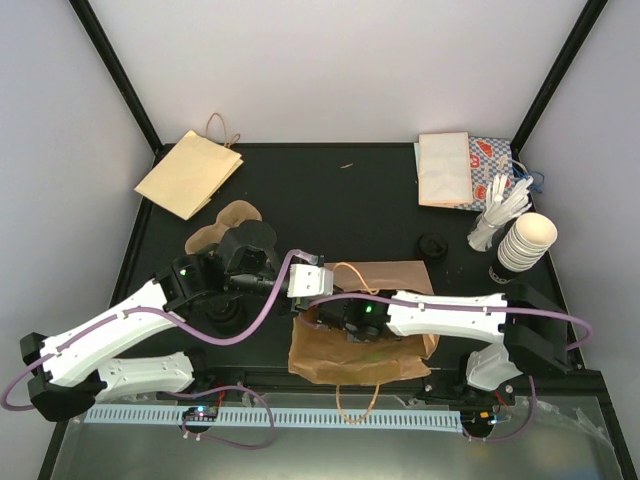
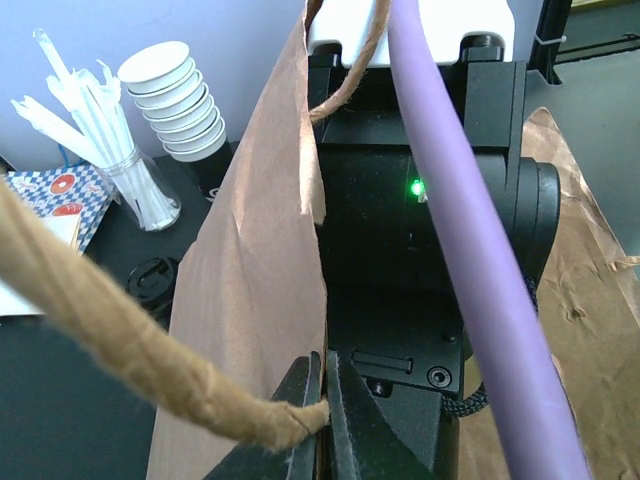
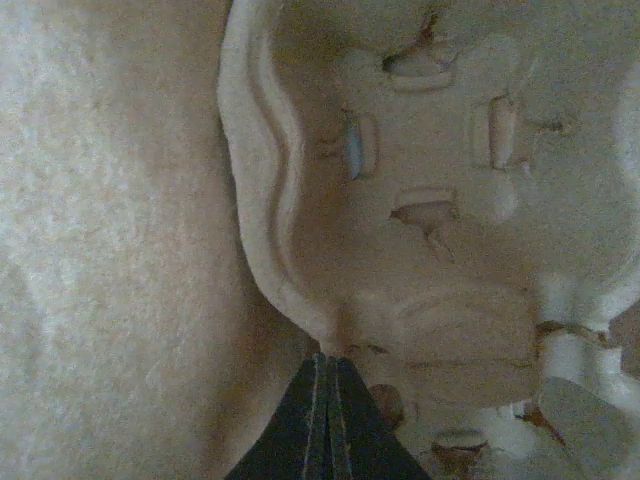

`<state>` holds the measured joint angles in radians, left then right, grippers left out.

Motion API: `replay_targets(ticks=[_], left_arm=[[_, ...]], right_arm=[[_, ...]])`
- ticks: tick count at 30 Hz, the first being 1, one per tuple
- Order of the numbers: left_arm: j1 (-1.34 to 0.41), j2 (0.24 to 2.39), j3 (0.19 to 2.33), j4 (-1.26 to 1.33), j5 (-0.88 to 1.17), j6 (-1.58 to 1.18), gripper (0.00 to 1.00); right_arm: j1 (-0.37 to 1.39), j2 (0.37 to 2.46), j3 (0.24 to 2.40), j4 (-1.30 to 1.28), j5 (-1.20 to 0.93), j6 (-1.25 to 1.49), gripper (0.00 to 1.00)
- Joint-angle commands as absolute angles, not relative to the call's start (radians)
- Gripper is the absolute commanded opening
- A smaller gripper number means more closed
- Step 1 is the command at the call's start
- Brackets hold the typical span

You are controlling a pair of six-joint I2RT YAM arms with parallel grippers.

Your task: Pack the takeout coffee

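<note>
A brown paper bag stands in front of the arm bases, its mouth facing up. My left gripper is shut on the bag's rim, where the twine handle is attached, and holds that wall up. My right arm's wrist reaches into the bag's mouth. Inside, my right gripper is shut on the rim of a pale moulded-cardboard cup carrier. The takeout coffee does not show in any view.
A flat paper bag lies at the back left, with a brown carrier near my left arm. At the back right are napkins, a glass of straws, a stack of cream cups and a black lid.
</note>
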<state>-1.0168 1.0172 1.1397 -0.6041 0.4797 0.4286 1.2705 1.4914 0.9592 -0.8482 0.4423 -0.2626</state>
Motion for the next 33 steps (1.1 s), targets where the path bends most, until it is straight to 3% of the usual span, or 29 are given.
replay_targets(ticks=[1,11,26,33], left_arm=[[-1.032,1.050,1.146,-0.649,0.496,0.436,0.02],[-1.034,1.068,1.158,-0.660,0.516,0.443,0.02],[-1.035,1.019,1.198,-0.689,0.343,0.477,0.01],[-1.035,1.016,1.218,-0.742,0.269,0.513,0.01]], right_arm=[[1.293,1.443,1.011,-0.838,0.452,-0.228,0.01],[1.336,1.356,0.955,-0.668,0.685,-0.262,0.01],[1.282,1.442,0.944,-0.650,0.709,-0.250,0.01],[1.259,1.488,0.946,-0.439,0.751,-0.327,0.01]])
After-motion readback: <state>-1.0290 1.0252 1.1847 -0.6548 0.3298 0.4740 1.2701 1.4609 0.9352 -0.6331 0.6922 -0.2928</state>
